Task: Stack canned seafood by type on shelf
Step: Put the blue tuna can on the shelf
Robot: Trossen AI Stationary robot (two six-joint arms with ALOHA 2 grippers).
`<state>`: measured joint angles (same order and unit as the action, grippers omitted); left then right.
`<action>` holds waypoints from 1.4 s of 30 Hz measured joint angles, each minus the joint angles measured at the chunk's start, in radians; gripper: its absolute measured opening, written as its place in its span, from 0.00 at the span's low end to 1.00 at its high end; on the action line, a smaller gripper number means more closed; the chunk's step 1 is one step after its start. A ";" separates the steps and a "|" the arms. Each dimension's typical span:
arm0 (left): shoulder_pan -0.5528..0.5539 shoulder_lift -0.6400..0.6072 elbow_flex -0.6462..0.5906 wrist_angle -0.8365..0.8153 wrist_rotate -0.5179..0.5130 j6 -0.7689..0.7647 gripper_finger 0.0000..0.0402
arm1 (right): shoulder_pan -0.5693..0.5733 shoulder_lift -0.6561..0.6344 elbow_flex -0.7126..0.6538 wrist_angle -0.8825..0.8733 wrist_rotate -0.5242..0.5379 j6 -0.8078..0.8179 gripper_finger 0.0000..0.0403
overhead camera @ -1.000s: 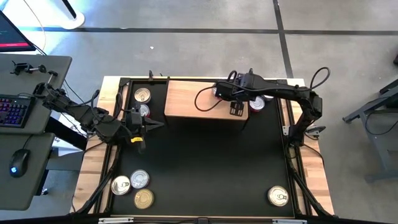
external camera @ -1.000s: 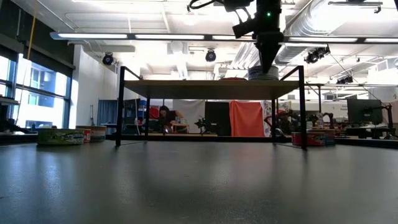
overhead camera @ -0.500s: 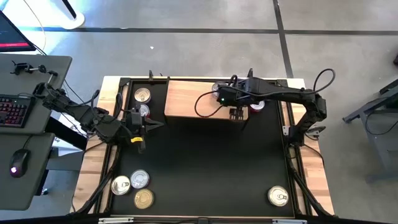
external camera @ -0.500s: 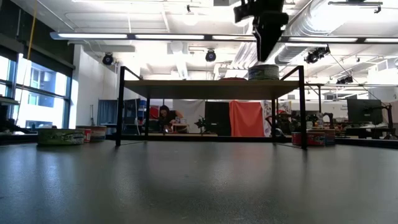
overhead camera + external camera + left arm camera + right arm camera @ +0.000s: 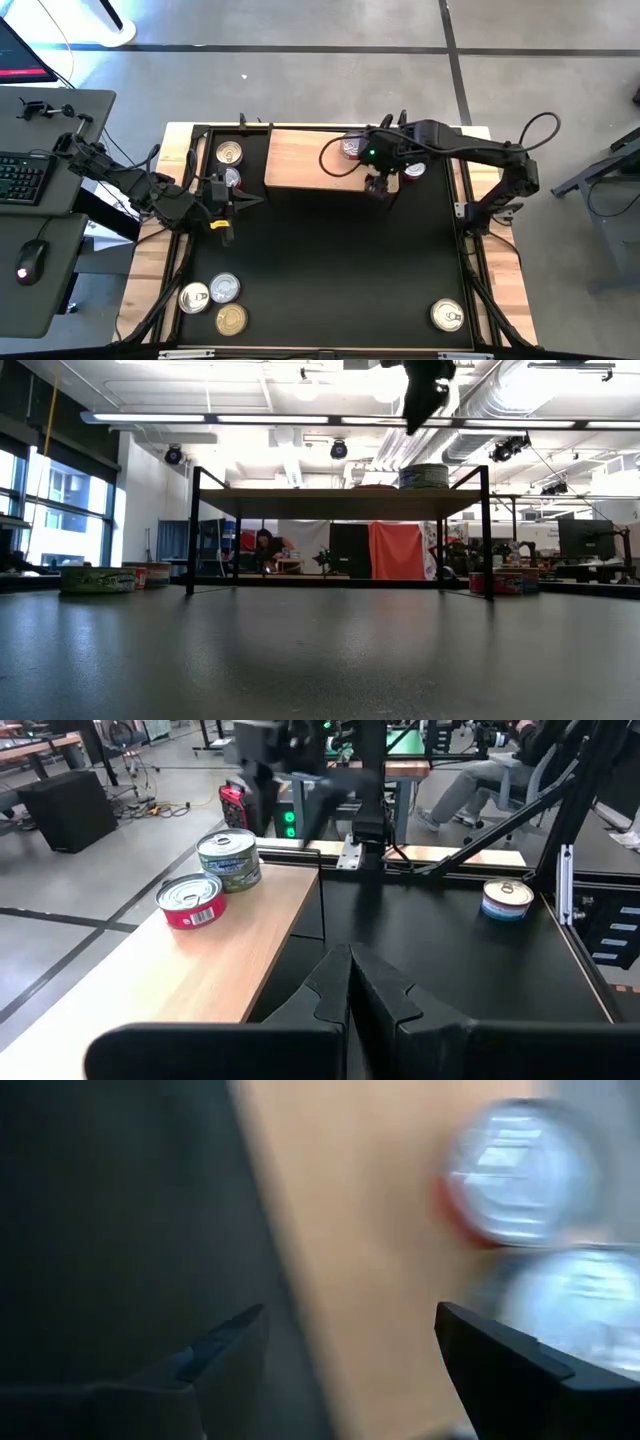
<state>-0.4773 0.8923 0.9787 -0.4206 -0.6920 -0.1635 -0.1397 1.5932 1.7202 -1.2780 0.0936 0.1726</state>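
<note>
Shelf [image 5: 305, 160] first: the light wooden rectangular board on thin black legs stands at the far side of the large black mat [image 5: 330, 270] and carries two short round tins at its right end, a red-sided tin with a silver lid [image 5: 191, 900] and a green-labelled tin with a silver lid [image 5: 229, 859], just beside each other. The right gripper [image 5: 379, 186] hangs above the shelf's right front corner, fingers spread wide with nothing between them (its wrist view looks down on both tins). The left gripper [image 5: 247, 201] waits high over the mat near the shelf's left end, its fingers pressed together. Other round tins lie on the mat: three left of the shelf [image 5: 229, 153], two right of it [image 5: 413, 169], three clustered at the near left corner [image 5: 224, 288], one at the near right [image 5: 447, 315].
</note>
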 joint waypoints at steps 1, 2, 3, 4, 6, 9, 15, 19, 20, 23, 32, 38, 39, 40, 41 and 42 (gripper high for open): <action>0.000 0.003 0.000 0.000 0.000 0.000 0.00 | 0.012 0.000 0.000 0.021 -0.063 0.052 0.69; 0.000 0.007 0.000 0.000 0.000 0.000 0.00 | 0.031 0.001 0.000 0.044 -0.112 0.096 0.69; 0.000 0.012 0.000 -0.001 0.000 0.000 0.00 | 0.055 0.003 0.000 0.075 -0.150 0.133 0.69; 0.000 0.017 0.000 -0.002 0.000 0.000 0.00 | 0.084 0.006 0.000 0.115 -0.169 0.157 0.69; 0.000 0.030 0.000 -0.002 0.000 -0.001 0.00 | 0.155 0.009 0.000 0.189 -0.172 0.200 0.69; 0.000 0.057 0.000 -0.004 0.000 -0.022 0.00 | 0.267 0.016 0.000 0.298 -0.152 0.315 0.69; 0.000 0.091 0.000 0.007 0.021 -0.018 0.00 | 0.486 0.045 0.000 0.319 -0.090 0.522 0.69; 0.019 0.091 0.000 0.055 0.148 0.053 0.00 | 0.594 0.098 0.000 0.167 -0.064 0.732 0.68; 0.029 0.091 0.000 0.063 0.187 0.068 0.00 | 0.618 0.119 0.000 0.107 -0.076 0.778 0.67; 0.060 0.103 0.000 0.077 0.284 0.105 0.00 | 0.693 0.199 -0.001 -0.054 -0.160 0.852 0.58; 0.107 0.272 0.000 0.223 0.583 0.090 0.00 | 0.903 0.365 -0.001 -0.084 -0.465 0.960 0.03; 0.039 0.460 0.000 0.515 0.669 -0.008 0.00 | 0.998 0.349 -0.077 -0.017 -0.561 1.087 0.01; 0.025 0.487 0.000 0.556 0.669 -0.029 0.00 | 1.011 0.334 -0.128 0.013 -0.573 1.109 0.01; 0.011 0.511 0.000 0.598 0.669 -0.052 0.00 | 1.023 0.313 -0.187 0.055 -0.577 1.135 0.01; -0.005 0.529 0.000 0.624 0.666 -0.077 0.00 | 1.031 0.288 -0.254 0.110 -0.579 1.162 0.01; -0.021 0.546 0.000 0.647 0.655 -0.106 0.00 | 1.034 0.259 -0.321 0.174 -0.581 1.201 0.00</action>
<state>-0.4984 1.4381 0.9787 0.2263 -0.0372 -0.2695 0.8945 1.8520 1.3996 -1.1040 -0.4874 1.3733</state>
